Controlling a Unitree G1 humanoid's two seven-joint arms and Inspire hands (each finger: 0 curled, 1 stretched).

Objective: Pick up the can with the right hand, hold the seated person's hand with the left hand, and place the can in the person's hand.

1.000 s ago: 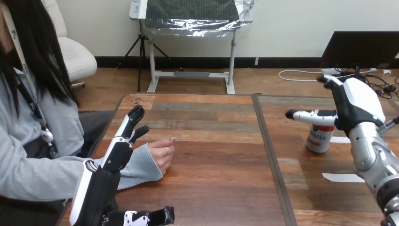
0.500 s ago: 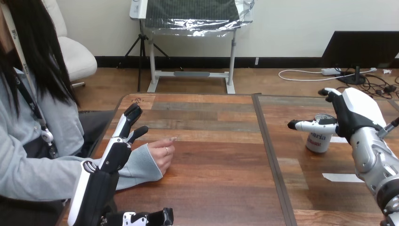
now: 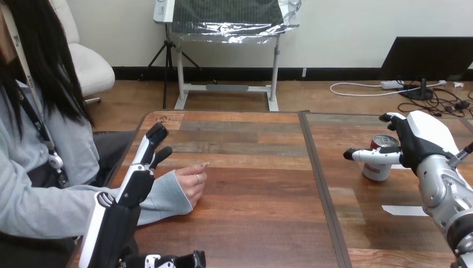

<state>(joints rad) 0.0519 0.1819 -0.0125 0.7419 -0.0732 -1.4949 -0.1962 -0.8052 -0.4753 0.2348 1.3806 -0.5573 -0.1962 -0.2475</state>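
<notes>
A silver can point(image 3: 379, 167) with a red top stands upright on the right half of the wooden table point(image 3: 251, 195). My right hand point(image 3: 415, 139) hovers over and just right of it, open, with its thumb stretched leftward across the can's upper front. The person's hand point(image 3: 193, 181) rests on the table at the left, loosely curled, in a grey sleeve. My left hand point(image 3: 142, 167) stands open beside the person's wrist, fingers straight and pointing away from me, raised well above the sleeve.
Two white tape strips point(image 3: 406, 210) lie on the table near the can. A seam point(image 3: 321, 184) runs front to back between the two tabletops. The person sits at the table's left side.
My right hand has sunk lower and slightly right, bringing the thumb down across the can. The left hand has stayed almost still above the sleeve.
</notes>
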